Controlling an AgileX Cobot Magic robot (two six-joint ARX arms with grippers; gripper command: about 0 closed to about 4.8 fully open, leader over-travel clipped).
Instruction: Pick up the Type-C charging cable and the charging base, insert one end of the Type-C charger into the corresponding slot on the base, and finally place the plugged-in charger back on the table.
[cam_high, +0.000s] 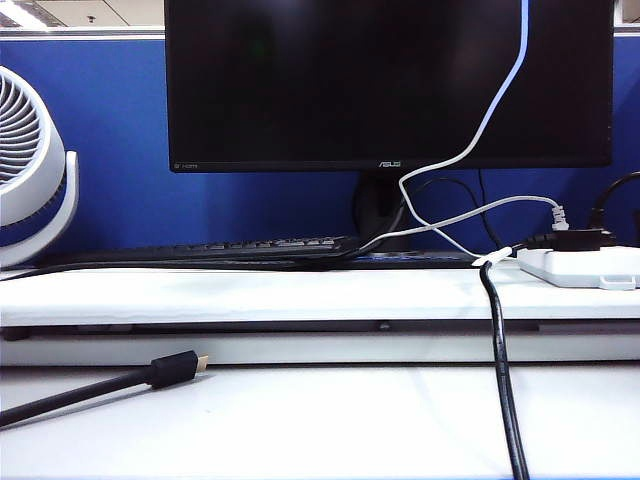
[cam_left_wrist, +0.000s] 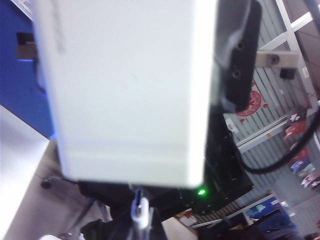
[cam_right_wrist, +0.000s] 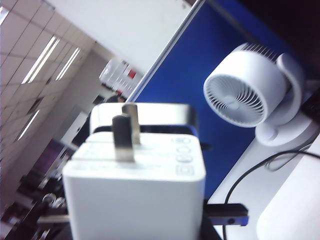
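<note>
The charging base (cam_right_wrist: 135, 200), a white block with two metal prongs, fills the right wrist view, with my right gripper (cam_right_wrist: 148, 165) shut on its sides. In the left wrist view the same base (cam_left_wrist: 125, 90) looms close, a black finger (cam_left_wrist: 240, 50) of the right gripper beside it. Below its edge stands the metal plug of the Type-C charging cable (cam_left_wrist: 140, 207), with my left gripper (cam_left_wrist: 140, 222) shut on it, its fingers mostly hidden. The plug's tip reaches the base; whether it sits in a slot I cannot tell. A thin white cable (cam_high: 495, 110) hangs from above the exterior view down towards the table (cam_high: 300, 420). Neither gripper shows there.
A black gold-tipped cable (cam_high: 150, 375) lies at front left and a thick black cable (cam_high: 500, 360) runs down at the right. A white power strip (cam_high: 580, 265) sits on the raised shelf at the right. Behind stand a monitor (cam_high: 390, 80), keyboard (cam_high: 240, 247) and white fan (cam_high: 30, 160).
</note>
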